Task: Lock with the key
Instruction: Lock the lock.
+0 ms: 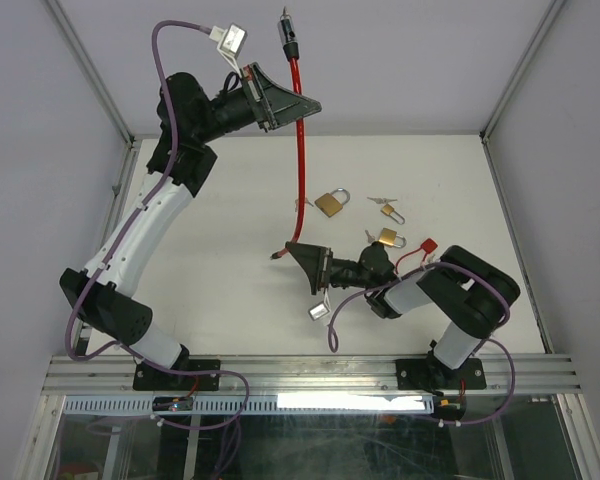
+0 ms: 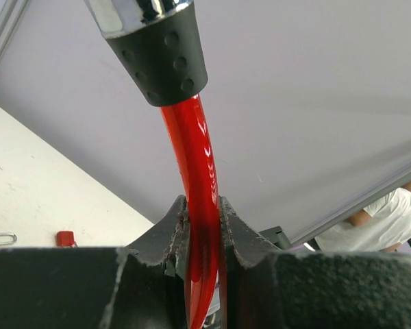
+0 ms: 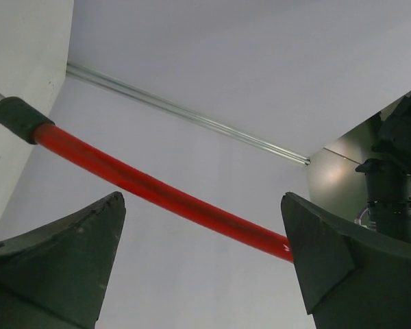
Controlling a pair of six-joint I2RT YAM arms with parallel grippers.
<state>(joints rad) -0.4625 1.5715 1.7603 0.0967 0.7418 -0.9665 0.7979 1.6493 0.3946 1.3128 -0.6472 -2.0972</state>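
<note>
**Cable** (image 1: 300,130) — red sheath, with a black ferrule (image 1: 290,45) and a metal tip at the upper end. It is held clear of the table (image 1: 210,230). The long axis runs almost straight up the top view, with the tipped end toward the far wall and a slight bend above the grip. The lower run drops to the right claw, where a dark end (image 1: 277,253) pokes out on its left.

**Left claw** (image 1: 302,102) — raised over the far half of the table. Its fingers (image 2: 175,233) are pinched tight on the cable a little below the ferrule.

**Right claw** (image 1: 298,266) — low over mid-table, spread wide, gripping nothing. The cable crosses the gap on a slant and passes behind one finger (image 3: 329,260). Whether it touches that finger cannot be told.

**Padlock** (image 1: 329,205) — brass, lying flat just right of the cable, shackle toward the far right.

**Second padlock** (image 1: 387,238) — brass, beside the right wrist.

**Keys** (image 1: 385,206) — on the table between the two padlocks.

**Tag** (image 1: 429,245) — red, right of the second padlock.
</note>
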